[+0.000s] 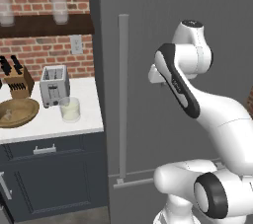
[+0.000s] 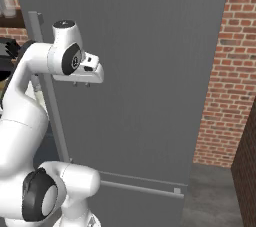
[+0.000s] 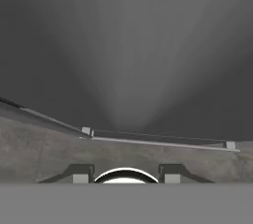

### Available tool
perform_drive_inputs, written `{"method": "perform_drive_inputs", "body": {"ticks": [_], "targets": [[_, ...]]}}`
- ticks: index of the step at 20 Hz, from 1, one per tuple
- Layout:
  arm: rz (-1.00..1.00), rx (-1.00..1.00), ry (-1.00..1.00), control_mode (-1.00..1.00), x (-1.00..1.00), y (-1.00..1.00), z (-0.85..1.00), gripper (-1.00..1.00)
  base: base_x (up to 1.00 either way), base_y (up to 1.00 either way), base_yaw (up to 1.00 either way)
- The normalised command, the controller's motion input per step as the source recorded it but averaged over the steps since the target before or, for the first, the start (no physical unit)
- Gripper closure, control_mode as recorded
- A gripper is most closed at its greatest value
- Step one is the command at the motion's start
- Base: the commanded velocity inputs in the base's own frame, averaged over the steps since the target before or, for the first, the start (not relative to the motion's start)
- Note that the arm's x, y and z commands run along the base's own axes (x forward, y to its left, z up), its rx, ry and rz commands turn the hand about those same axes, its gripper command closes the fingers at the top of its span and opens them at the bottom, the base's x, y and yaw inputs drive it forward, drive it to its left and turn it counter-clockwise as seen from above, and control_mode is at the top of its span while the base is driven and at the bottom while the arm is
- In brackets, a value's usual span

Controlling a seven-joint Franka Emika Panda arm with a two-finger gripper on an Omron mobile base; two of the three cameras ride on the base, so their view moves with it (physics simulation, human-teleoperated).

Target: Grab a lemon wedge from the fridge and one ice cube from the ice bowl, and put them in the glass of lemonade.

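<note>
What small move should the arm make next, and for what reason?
Probably bring the tool over to the fridge's handle. The fridge is shut, and the tool hangs in front of the door, pointing down, apart from the handle and holding nothing. The lemon wedge is presumably inside.

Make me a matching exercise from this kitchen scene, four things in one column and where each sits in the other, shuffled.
Things:
1. toaster
2. ice bowl
3. glass of lemonade
4. knife block

Places:
A. counter's front, nearest the fridge
B. against the brick wall, left of the toaster
C. counter's left, in front of the knife block
D. behind the glass, under the wall outlet

Pairs: 1-D, 2-C, 3-A, 4-B
</note>
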Motion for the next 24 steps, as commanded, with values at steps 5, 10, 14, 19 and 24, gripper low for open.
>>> {"method": "perform_drive_inputs", "body": {"ticks": [5,10,14,19,24], "targets": [[-0.02,0.0,0.0,-1.0,-0.43,0.0,0.0,-1.0,0.0,0.0,0.0],[-0.01,0.0,0.0,-1.0,-0.93,0.0,0.0,-1.0,0.0,0.0,0.0],[0.0,0.0,0.01,-1.0,-0.65,0.09,-0.12,-1.0,0.0,0.0,0.0],[-0.04,0.0,-0.01,-1.0,-0.17,0.11,-0.31,-1.0,0.0,0.0,0.0],[-0.17,0.01,-0.03,-1.0,0.17,0.22,-0.3,-1.0,0.0,0.0,0.0]]}}
